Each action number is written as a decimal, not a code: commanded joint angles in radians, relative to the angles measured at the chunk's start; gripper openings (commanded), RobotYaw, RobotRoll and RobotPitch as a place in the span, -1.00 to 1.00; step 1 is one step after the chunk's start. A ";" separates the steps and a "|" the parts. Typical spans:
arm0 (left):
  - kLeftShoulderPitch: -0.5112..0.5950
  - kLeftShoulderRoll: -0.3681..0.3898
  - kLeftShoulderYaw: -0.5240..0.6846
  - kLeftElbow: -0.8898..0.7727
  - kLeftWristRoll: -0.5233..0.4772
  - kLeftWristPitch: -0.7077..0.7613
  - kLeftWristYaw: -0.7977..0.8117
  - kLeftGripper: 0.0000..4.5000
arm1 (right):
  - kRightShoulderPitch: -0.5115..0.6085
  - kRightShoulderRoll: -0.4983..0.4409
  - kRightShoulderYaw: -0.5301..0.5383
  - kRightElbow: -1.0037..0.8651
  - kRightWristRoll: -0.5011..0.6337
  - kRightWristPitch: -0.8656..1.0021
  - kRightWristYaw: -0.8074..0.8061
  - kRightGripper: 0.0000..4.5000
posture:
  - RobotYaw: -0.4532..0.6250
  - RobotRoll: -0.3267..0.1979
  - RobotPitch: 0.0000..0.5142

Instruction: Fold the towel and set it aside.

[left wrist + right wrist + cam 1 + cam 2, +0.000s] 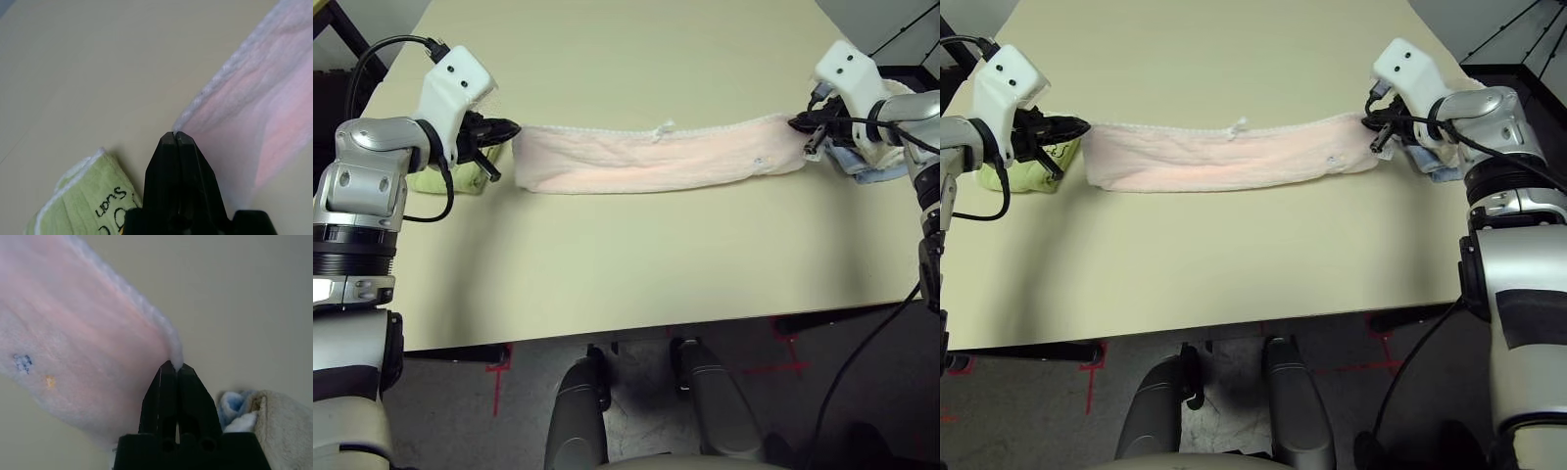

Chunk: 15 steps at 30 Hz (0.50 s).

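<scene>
While your two claws hold the towel point(656, 157) stretched between them, the near part of the desk point(636, 274) lies bare in front of you. The left claw point(509, 128) is pinched together on the towel's left top corner, and the right claw point(796, 122) is pinched together on its right top corner; in each wrist view the black fingers meet right at the white trimmed edge. From those two corners the pale pink cloth runs as a long, narrow, folded band across the desk, its small loop point(663, 128) standing up midway between the claws and a tiny grey motif point(760, 163) sitting near the right claw.

Just below and behind your left claw you have a light green towel point(450, 176) with dark stitching, lying on the desk close to the pink corner but apart from it. Just behind your right claw sits a small pile of beige and blue towels point(871, 162) at the desk's edge. Beyond the pink band the desk runs on plain.
</scene>
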 commanded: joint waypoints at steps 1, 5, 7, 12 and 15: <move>0.000 -0.001 0.003 0.029 0.020 -0.020 0.006 -0.98 | -0.011 0.006 0.009 0.037 -0.020 -0.007 -0.041 -1.00 | -0.43 0.25 -0.09; 0.002 -0.002 0.001 0.050 0.028 -0.034 0.012 -0.98 | -0.010 0.015 0.011 0.053 -0.027 -0.015 -0.062 -1.00 | -0.43 0.25 -0.08; 0.005 -0.005 -0.002 0.060 0.033 -0.041 0.015 -0.98 | -0.009 0.020 0.012 0.062 -0.029 -0.017 -0.076 -1.00 | -0.43 0.25 -0.07; 0.008 -0.023 -0.011 0.089 0.049 -0.061 0.028 -0.98 | -0.007 0.039 0.010 0.072 -0.033 -0.018 -0.094 -1.00 | -0.43 0.25 -0.05; 0.004 -0.039 -0.018 0.115 0.069 -0.075 0.044 -0.98 | -0.007 0.051 0.010 0.079 -0.037 -0.021 -0.110 -1.00 | -0.42 0.25 -0.04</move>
